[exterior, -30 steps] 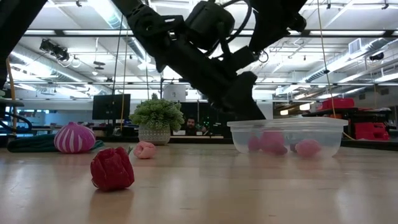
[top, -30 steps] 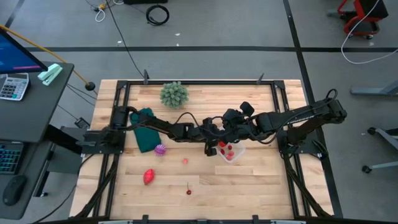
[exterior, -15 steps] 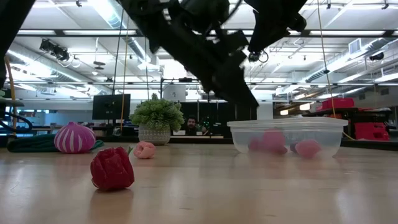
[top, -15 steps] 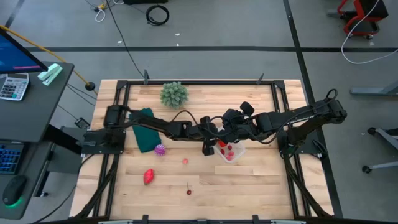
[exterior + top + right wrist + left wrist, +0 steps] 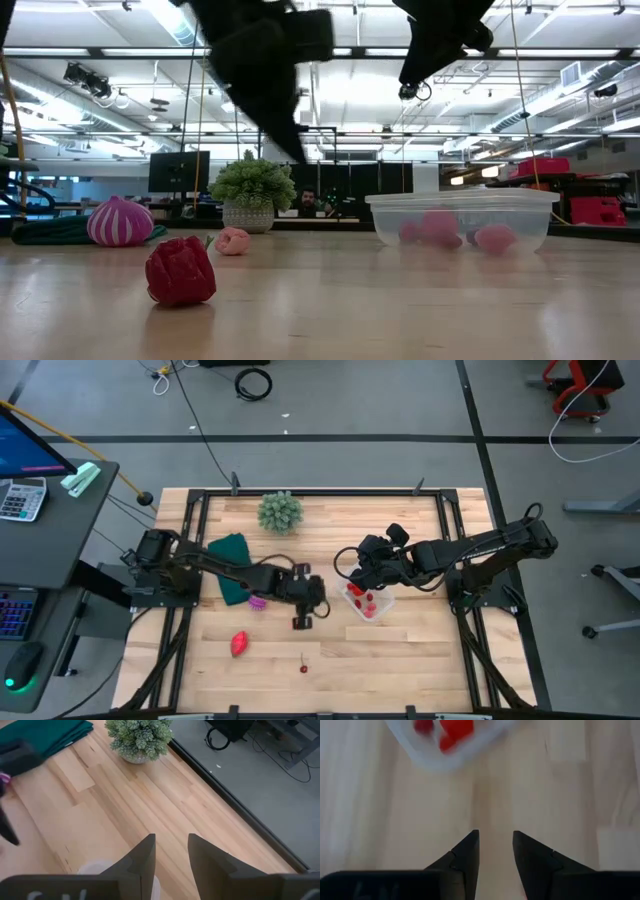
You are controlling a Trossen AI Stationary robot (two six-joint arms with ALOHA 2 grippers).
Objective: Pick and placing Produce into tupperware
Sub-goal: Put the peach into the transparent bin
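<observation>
The clear tupperware (image 5: 366, 601) stands on the table right of centre and holds several red and pink pieces; it also shows in the low view (image 5: 460, 220) and the left wrist view (image 5: 445, 742). My left gripper (image 5: 302, 618) (image 5: 494, 840) hangs open and empty above the table, left of the tub. My right gripper (image 5: 356, 567) (image 5: 171, 842) is open and empty above the tub's far side. On the table lie a red strawberry (image 5: 239, 644) (image 5: 180, 270), a pink berry (image 5: 232, 240), a small red berry (image 5: 303, 668) and the striped ball (image 5: 258, 601) (image 5: 120, 222).
A spiky green plant clump (image 5: 279, 512) (image 5: 140, 737) stands at the far edge. A dark green folded cloth (image 5: 232, 565) lies at the left under my left arm. Dark rails frame the table (image 5: 400, 660), with bare wood along the near side.
My left gripper has drawn back from the tub toward the table's left edge and risen, and is now well clear of it. The tub and its pieces have stayed in place.
</observation>
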